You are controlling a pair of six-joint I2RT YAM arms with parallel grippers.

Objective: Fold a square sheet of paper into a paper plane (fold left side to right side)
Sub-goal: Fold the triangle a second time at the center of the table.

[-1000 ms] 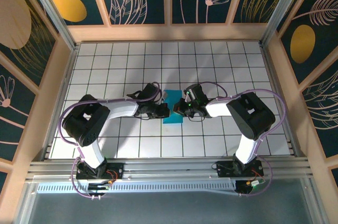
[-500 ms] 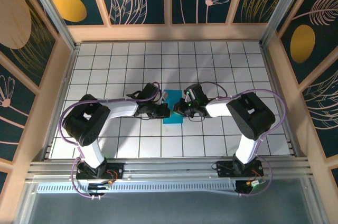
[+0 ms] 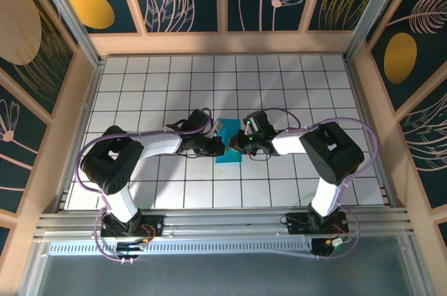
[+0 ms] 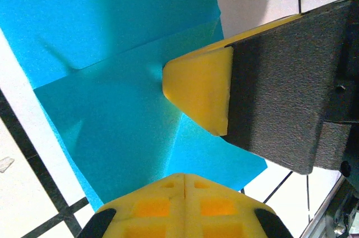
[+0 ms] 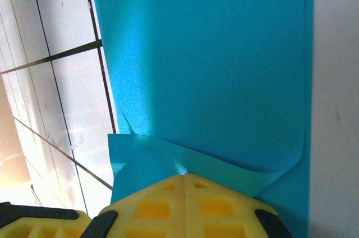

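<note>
Item: square sheet of paper [image 3: 228, 154], bright cyan-blue, folded into overlapping creased layers. You will find it lying flat on the white-tiled surface [image 3: 293, 79], at mid-frame.

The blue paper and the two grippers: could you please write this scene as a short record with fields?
paper: square sheet of paper, cyan-blue, partly folded, with creases and overlapping layers
surface: white tiled table
left gripper: shut, tips down on the paper
right gripper: shut, tips at a raised paper edge
arrangement: the grippers face each other across the paper
unclear: whether either gripper pinches the paper or only presses it
</note>
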